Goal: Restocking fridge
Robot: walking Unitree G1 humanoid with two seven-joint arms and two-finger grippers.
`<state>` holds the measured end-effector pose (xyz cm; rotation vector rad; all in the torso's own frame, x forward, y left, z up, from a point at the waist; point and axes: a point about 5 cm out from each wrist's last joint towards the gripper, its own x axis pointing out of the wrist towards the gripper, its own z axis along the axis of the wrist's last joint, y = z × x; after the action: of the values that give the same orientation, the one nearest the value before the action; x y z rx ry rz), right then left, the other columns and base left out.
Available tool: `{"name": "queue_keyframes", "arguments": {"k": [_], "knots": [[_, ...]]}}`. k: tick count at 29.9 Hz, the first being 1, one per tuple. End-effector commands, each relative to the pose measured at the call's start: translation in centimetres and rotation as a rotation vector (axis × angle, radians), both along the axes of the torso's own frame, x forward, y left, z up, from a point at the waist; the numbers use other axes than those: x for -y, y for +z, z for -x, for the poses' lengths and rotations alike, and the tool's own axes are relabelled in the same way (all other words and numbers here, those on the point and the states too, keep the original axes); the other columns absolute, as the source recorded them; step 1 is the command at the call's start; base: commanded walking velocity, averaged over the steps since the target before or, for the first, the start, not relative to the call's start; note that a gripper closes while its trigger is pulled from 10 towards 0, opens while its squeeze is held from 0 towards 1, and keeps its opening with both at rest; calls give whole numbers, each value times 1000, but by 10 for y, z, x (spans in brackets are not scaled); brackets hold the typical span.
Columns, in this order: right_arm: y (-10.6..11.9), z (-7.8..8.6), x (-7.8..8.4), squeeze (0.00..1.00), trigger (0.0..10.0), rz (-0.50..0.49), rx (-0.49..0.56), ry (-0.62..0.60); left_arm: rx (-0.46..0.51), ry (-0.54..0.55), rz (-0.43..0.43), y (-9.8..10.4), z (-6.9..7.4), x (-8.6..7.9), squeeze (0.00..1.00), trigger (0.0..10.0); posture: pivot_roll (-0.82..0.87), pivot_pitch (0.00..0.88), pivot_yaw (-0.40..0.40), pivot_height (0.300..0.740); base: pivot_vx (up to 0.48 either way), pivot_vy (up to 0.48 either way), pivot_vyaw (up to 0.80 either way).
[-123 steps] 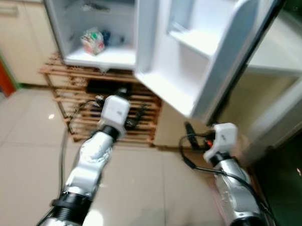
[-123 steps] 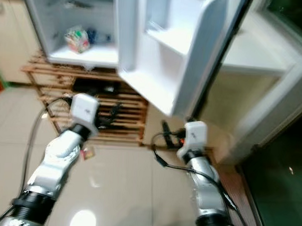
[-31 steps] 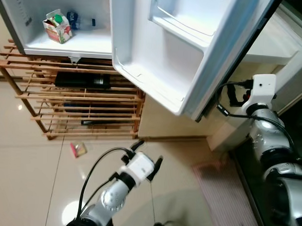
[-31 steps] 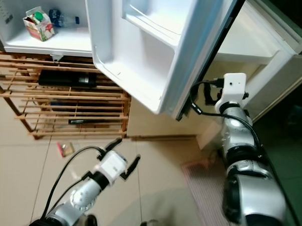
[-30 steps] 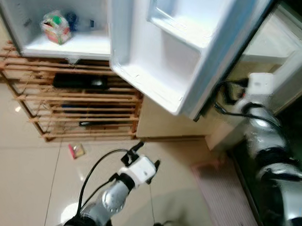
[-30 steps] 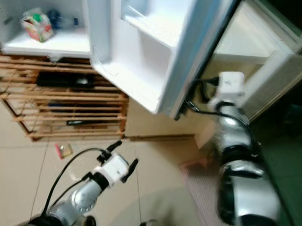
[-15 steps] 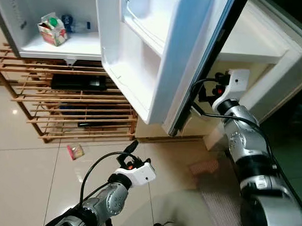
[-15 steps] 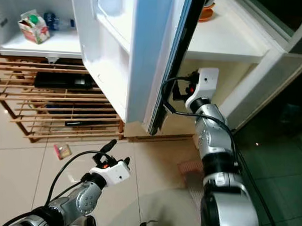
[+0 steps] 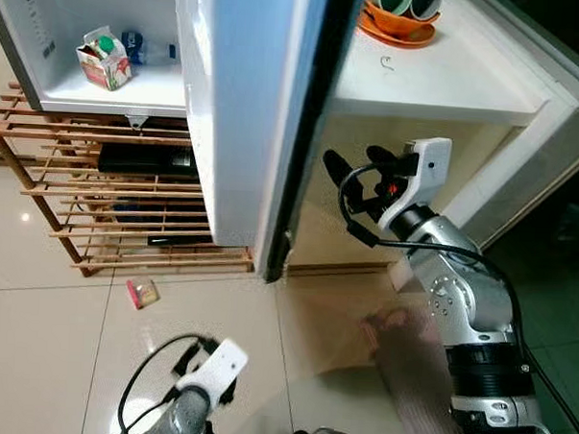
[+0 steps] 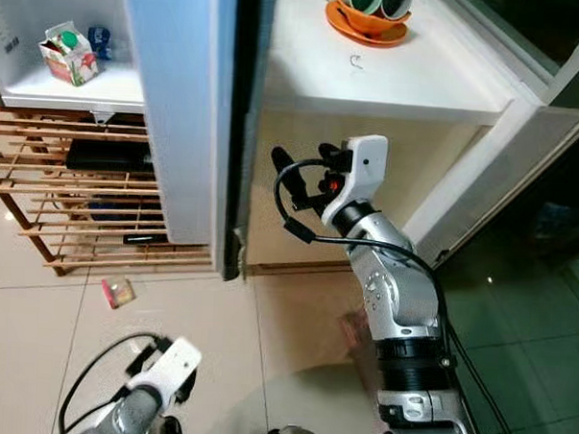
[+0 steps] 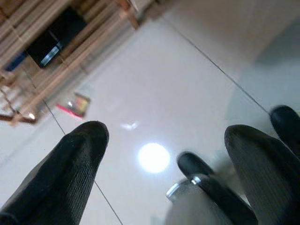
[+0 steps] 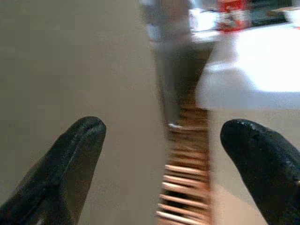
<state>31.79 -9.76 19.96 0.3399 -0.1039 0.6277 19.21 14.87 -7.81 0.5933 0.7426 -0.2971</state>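
Fingers spread on right gripper (image 9: 353, 181), nothing held, near fridge door (image 9: 241, 109) outer edge. Head view: carton (image 9: 102, 57) on fridge shelf (image 9: 122, 96).
Left wrist: left gripper (image 11: 164, 154) splayed, empty, above floor (image 11: 154, 89).
Right wrist: door edge ahead. Door likely rigid, swings easily; push outer face.

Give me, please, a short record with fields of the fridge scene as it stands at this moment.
fridge door: seen nearly edge-on, partly swung toward the cabinet
right gripper: open, raised beside the door's outer edge
left gripper: open, low over the tiled floor
fridge shelf: holds a milk carton and a small bottle
wooden rack: under the fridge
floor item: small packet near the rack
counter: orange bowl with cups
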Motion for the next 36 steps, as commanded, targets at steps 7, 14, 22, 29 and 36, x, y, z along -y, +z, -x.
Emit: {"name": "queue_keyframes", "arguments": {"k": [7,14,22,29,36], "knots": [[12,31,0,86,10000,-330,-173,376,22,-31,243,15,-22,42,0,10000,-146,14,-118,740,0,0,0],[-40,15,56,75,10000,-208,-322,10,228,-93,382,47,-54,52,0,10000,-131,0,-100,740,0,0,0],[-78,11,87,75,10000,54,-355,-279,529,-120,567,102,-89,74,0,10000,-110,0,-91,740,0,0,0],[-95,7,104,78,10000,96,-392,-433,841,-83,635,173,-121,72,0,10000,-88,0,-83,740,0,0,0],[-95,1,98,102,10000,106,-338,-439,870,-60,627,186,-127,64,0,10000,-82,0,-73,740,0,0,463]]}}
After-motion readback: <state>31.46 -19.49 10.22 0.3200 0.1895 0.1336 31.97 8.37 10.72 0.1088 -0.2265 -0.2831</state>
